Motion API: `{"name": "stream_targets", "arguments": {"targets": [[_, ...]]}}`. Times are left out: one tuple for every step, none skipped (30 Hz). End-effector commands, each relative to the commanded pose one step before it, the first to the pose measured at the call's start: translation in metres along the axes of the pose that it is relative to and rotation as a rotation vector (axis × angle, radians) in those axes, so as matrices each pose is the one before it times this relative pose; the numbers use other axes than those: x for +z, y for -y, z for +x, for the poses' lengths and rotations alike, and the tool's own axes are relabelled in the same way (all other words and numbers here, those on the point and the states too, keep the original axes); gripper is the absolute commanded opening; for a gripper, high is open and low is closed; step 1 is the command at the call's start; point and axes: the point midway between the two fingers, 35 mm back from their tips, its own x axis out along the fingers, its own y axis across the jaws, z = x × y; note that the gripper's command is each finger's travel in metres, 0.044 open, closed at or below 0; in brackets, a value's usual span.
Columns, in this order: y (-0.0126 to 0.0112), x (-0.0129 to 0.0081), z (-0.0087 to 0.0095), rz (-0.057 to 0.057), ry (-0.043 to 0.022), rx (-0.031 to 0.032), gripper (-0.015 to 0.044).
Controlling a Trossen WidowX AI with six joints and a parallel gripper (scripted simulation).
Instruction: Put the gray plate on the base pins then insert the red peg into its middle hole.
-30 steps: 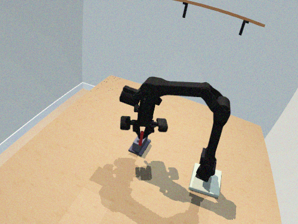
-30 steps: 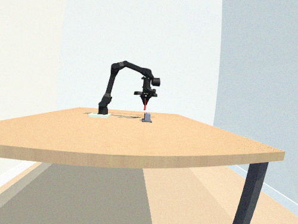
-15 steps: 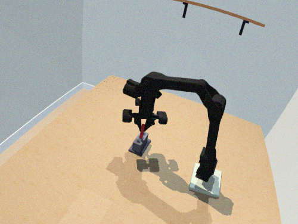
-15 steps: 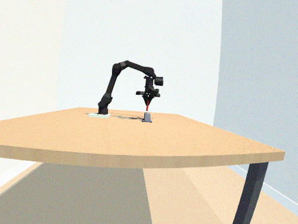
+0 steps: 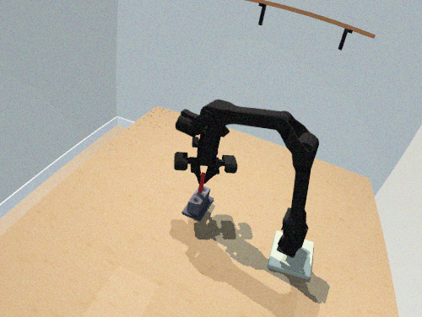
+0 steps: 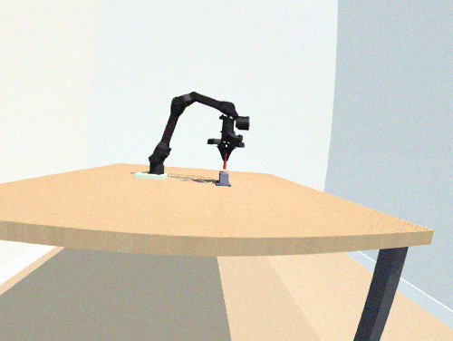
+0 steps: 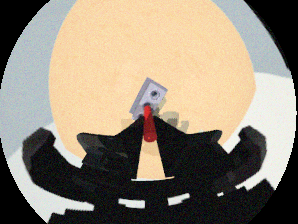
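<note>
The gray plate (image 5: 199,198) (image 6: 224,175) (image 7: 152,95) lies on the dark base (image 5: 193,211) (image 6: 223,183) on the table. My gripper (image 5: 204,176) (image 6: 226,154) (image 7: 150,137) is shut on the red peg (image 5: 202,183) (image 6: 225,160) (image 7: 149,124), which hangs upright below the fingers. The peg's lower tip is just above the plate, over or close to its middle hole. I cannot tell whether the tip touches the plate. The pins are hidden under the plate.
The arm's pale mount (image 5: 292,257) (image 6: 151,175) sits on the wooden table (image 5: 105,236) (image 6: 226,213) to the right of the base in the top view. A wall shelf (image 5: 312,17) is high at the back.
</note>
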Motion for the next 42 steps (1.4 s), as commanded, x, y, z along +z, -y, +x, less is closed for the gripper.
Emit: {"name": "stream_targets", "arguments": {"targets": [[-0.00002, -0.0005, -0.00015, -0.0051, -0.00373, 0.00033, 0.0], [0.0, 0.0, 0.0, 0.0, 0.0, 0.0, 0.0], [0.0, 0.0, 0.0, 0.0, 0.0, 0.0, 0.0], [0.0, 0.0, 0.0, 0.0, 0.0, 0.0, 0.0], [0.0, 0.0, 0.0, 0.0, 0.0, 0.0, 0.0], [0.0, 0.0, 0.0, 0.0, 0.0, 0.0, 0.0], [0.0, 0.00013, 0.00004, 0.0013, 0.00093, -0.00009, 0.0], [0.0, 0.00013, 0.00004, 0.0013, 0.00093, -0.00009, 0.0], [0.0, 0.00013, 0.00004, 0.0013, 0.00093, -0.00009, 0.0], [0.0, 0.00013, 0.00004, 0.0013, 0.00093, -0.00009, 0.0], [0.0, 0.0, 0.0, 0.0, 0.0, 0.0, 0.0], [0.0, 0.0, 0.0, 0.0, 0.0, 0.0, 0.0], [0.0, 0.0, 0.0, 0.0, 0.0, 0.0, 0.0], [-0.00001, -0.00002, 0.00026, -0.0001, -0.00006, 0.00001, 0.0], [-0.00001, -0.00003, 0.00049, -0.0001, -0.0001, 0.00001, 0.0], [-0.00001, -0.00004, 0.00072, -0.0002, -0.00015, 0.00002, 0.0], [-0.00002, -0.00006, 0.00097, -0.0003, -0.00021, 0.00002, 0.0], [-0.00001, -0.00008, 0.00124, -0.0004, -0.00026, 0.00003, 0.0], [-0.00001, -0.00009, 0.00137, -0.0004, -0.00029, 0.00003, 0.0], [0.00001, -0.00012, 0.00145, -0.0004, -0.00031, 0.00003, 0.0], [0.00002, -0.00013, 0.0015, -0.0004, -0.00032, 0.00003, 0.0], [0.00005, -0.00013, 0.00153, -0.0004, -0.00032, 0.00003, 0.0], [0.00006, -0.00014, 0.00154, -0.0004, -0.00033, 0.00003, 0.0], [0.00006, -0.00011, 0.00153, -0.0004, -0.00033, 0.00003, 0.0], [0.00007, -0.00009, 0.00152, -0.0004, -0.00033, 0.00003, 0.0], [0.00007, -0.00005, 0.00149, -0.0004, -0.00032, 0.00003, 0.0], [0.00005, 0.00002, 0.00113, -0.0003, -0.00025, 0.00002, 0.0], [0.00001, 0.00009, 0.00066, -0.0002, -0.00014, 0.00001, 0.0], [-0.00002, 0.00015, 0.00017, -0.0001, -0.00004, 0.00001, 0.0], [-0.00005, 0.0001, -0.00004, 0.0, 0.00001, 0.0, 0.0], [0.00006, -0.00002, 0.00011, 0.0, 0.0, 0.0, 0.0], [0.00005, -0.00002, 0.00022, 0.0, 0.0, 0.0, 0.0], [-0.00005, 0.00016, -0.00062, 0.001, 0.00104, 0.00006, 0.0], [-0.00005, 0.00016, -0.00062, 0.001, 0.00104, 0.00006, 0.0], [-0.00005, 0.00016, -0.00062, 0.001, 0.00104, 0.00007, 0.0], [-0.00005, 0.00016, -0.00062, 0.001, 0.00104, 0.00007, 0.0], [0.0, 0.0, 0.0, 0.0, 0.0, 0.0, 0.0], [0.0, 0.0, 0.0, 0.0, 0.0, 0.0, 0.0], [0.0, 0.0, 0.0, 0.0, 0.0, 0.0, 0.0], [0.0, 0.0, 0.0, 0.0, 0.0, 0.0, 0.0], [0.0, 0.0, 0.0, 0.0, 0.0, 0.0, 0.0], [0.0, 0.0, 0.0, 0.0, 0.0, 0.0, 0.0]]}}
